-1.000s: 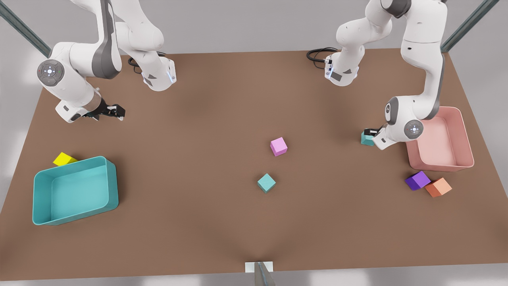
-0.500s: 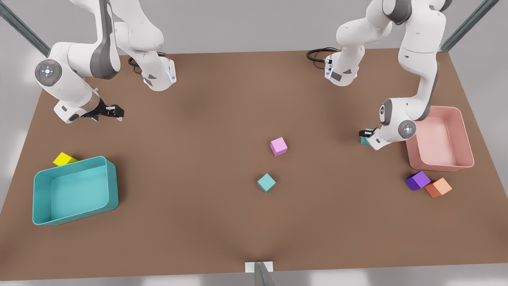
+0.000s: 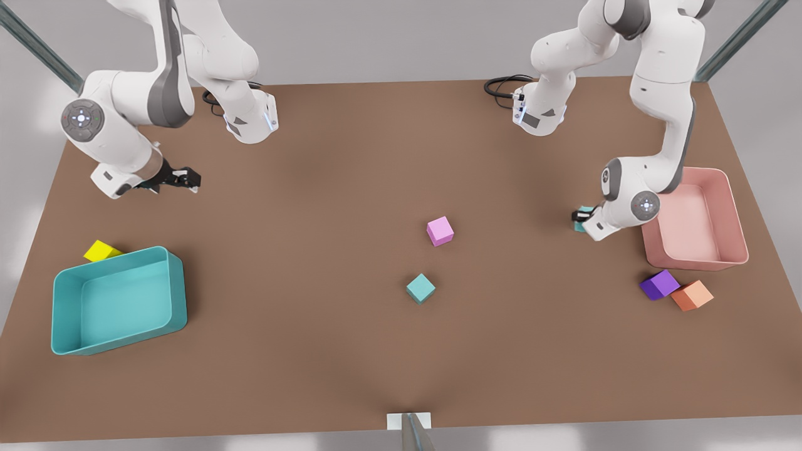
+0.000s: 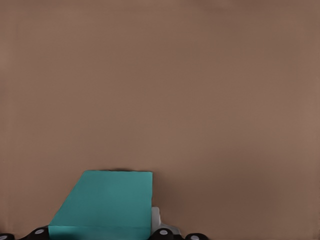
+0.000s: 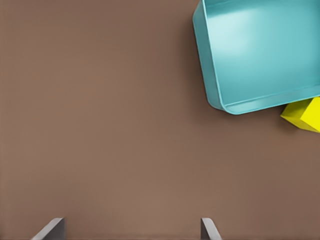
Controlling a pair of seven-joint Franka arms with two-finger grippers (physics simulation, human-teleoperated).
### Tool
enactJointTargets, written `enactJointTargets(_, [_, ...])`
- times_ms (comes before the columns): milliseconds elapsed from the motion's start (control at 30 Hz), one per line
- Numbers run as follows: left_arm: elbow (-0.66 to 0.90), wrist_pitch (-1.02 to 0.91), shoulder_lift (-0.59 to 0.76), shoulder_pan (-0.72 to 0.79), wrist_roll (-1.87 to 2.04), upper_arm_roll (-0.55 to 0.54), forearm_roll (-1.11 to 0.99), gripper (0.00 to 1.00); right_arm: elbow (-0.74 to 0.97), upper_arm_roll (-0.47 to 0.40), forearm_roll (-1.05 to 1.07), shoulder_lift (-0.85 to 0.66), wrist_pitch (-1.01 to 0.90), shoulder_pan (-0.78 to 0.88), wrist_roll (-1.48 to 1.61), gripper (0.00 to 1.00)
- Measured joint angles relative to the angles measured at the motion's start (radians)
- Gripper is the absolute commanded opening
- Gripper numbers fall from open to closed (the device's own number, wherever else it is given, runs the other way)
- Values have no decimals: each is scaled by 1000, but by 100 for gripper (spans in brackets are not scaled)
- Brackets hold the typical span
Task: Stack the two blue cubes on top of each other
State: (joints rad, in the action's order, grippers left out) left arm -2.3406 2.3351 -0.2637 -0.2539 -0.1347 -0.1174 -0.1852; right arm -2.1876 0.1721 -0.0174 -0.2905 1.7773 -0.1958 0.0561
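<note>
left hand [image 3: 580,216] — on blue cube [image 4: 105,205]

Table [image 3: 313,188]: brown.
Left: teal bin [image 3: 178,294], yellow cube [image 3: 101,251].
Middle: pink cube [image 3: 440,231], teal cube [image 3: 420,289].
Right: pink bin [image 3: 737,219], purple cube [image 3: 659,284], orange cube [image 3: 692,295].

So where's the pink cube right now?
In the front view, the pink cube sits near the table's middle, just above one blue cube, touching nothing.

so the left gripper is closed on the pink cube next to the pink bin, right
Not quite. The left gripper is beside the pink bin, but it is closed on a blue cube, not the pink cube, which sits untouched mid-table. The left wrist view shows the teal block between the fingers.
</note>
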Motion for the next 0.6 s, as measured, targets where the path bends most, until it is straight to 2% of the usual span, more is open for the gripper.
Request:
enactJointTargets(167, [233,-150,-37,42,8,-20,-5,66,10,2,2,14,-11,-1,-2,100])
enactJointTargets(333, [468,-296,-116,217,59,-31,2,65,10,3,3,15,-16,0,-3,100])
enactJointTargets(600, [938,-382,-437,551,271,-50,81,65,10,3,3,15,-20,0,-4,100])
